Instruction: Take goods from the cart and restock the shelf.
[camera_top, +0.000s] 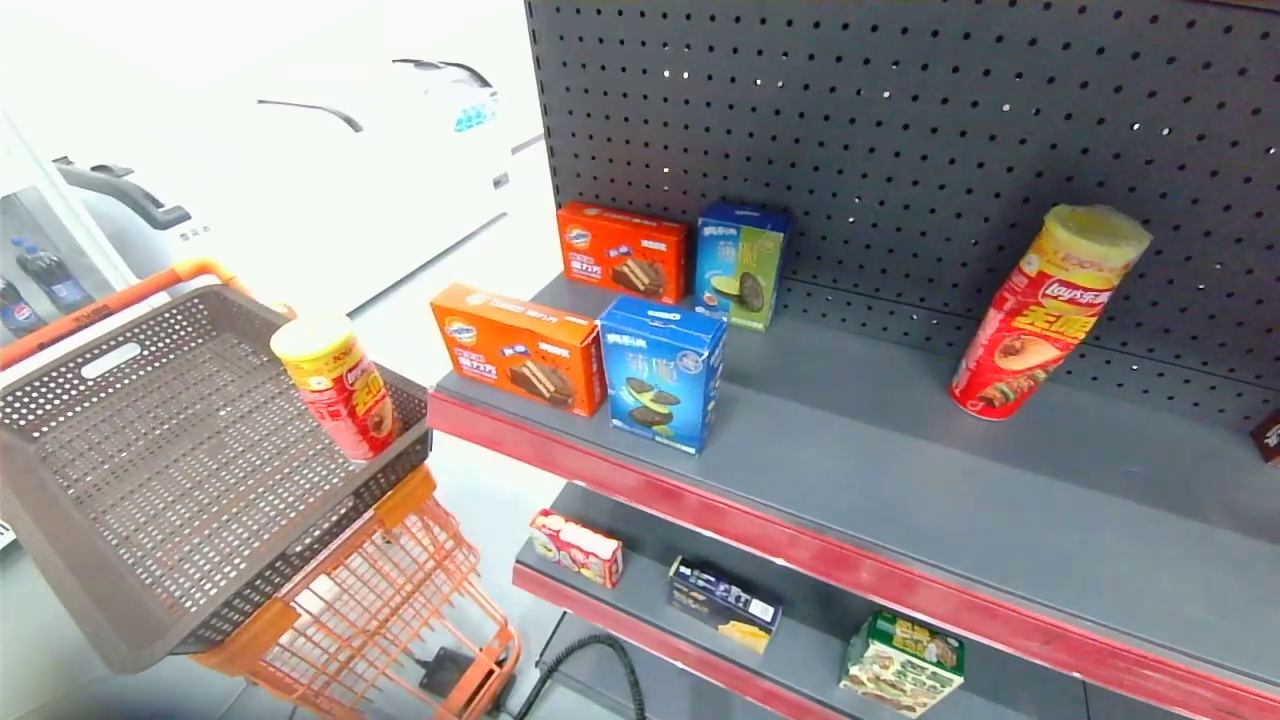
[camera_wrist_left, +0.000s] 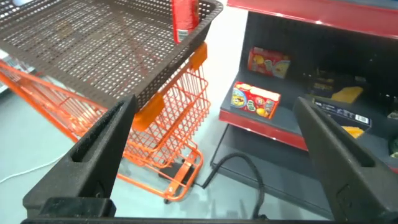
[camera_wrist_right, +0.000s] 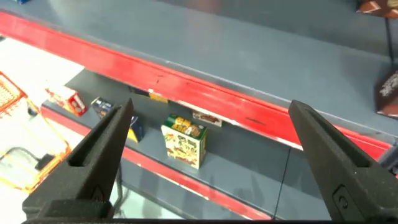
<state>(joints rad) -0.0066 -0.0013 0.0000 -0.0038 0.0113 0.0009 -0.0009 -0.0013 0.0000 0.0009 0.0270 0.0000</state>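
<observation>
The left gripper (camera_wrist_left: 214, 106) has its fingers (camera_wrist_left: 93, 158) spread wide and empty, low beside the orange cart (camera_wrist_left: 168, 143). The right gripper (camera_wrist_right: 212, 107) is equally wide and empty, facing the shelf (camera_wrist_right: 249, 50). A red chip can (camera_top: 340, 385) stands in the cart's brown basket (camera_top: 150, 450), at the corner nearest the shelf.

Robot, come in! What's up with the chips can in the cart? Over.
Left gripper, right gripper open, empty. Chips can stands in basket corner, untouched. Nothing blocks it.
</observation>
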